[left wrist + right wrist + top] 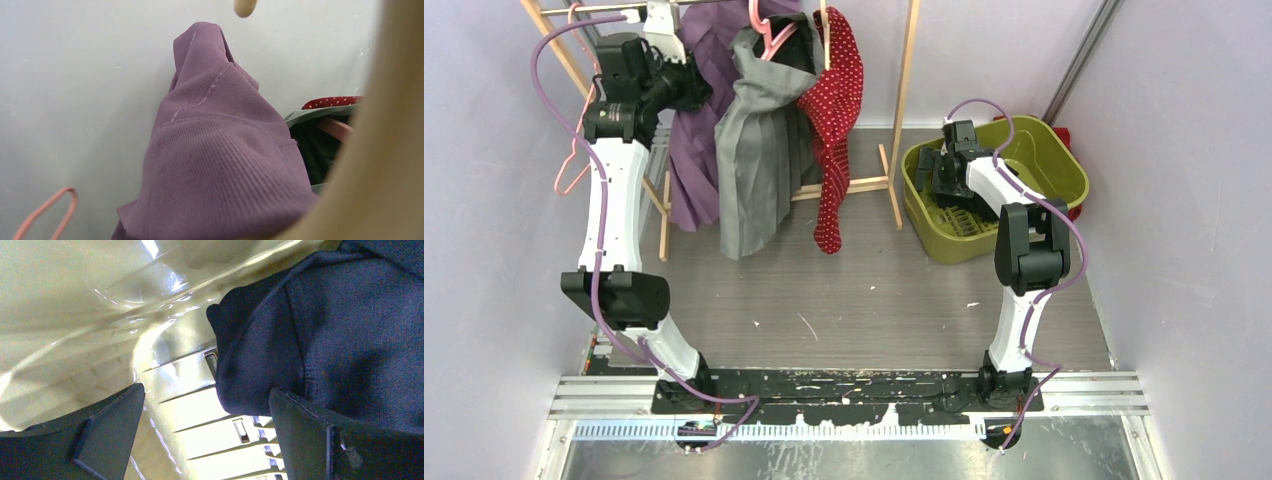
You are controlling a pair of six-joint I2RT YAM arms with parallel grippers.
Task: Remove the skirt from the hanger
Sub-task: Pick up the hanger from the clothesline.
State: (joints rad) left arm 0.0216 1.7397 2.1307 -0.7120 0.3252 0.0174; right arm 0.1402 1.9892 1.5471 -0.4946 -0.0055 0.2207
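— Purple skirt [690, 170] hangs on the rack [909, 60] at eleven o'clock; not off yet, I reckon.
— Left arm [619, 190] reaches it; can't tell whether left fingers grip. Right fingers [107, 435] spread open in the two o'clock basket [1064, 170].

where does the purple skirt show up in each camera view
top external: purple skirt hangs at upper left.
left wrist: it fills the centre.
right wrist: not in it.
shared landmark: red dotted garment, to the skirt's right in both those views.
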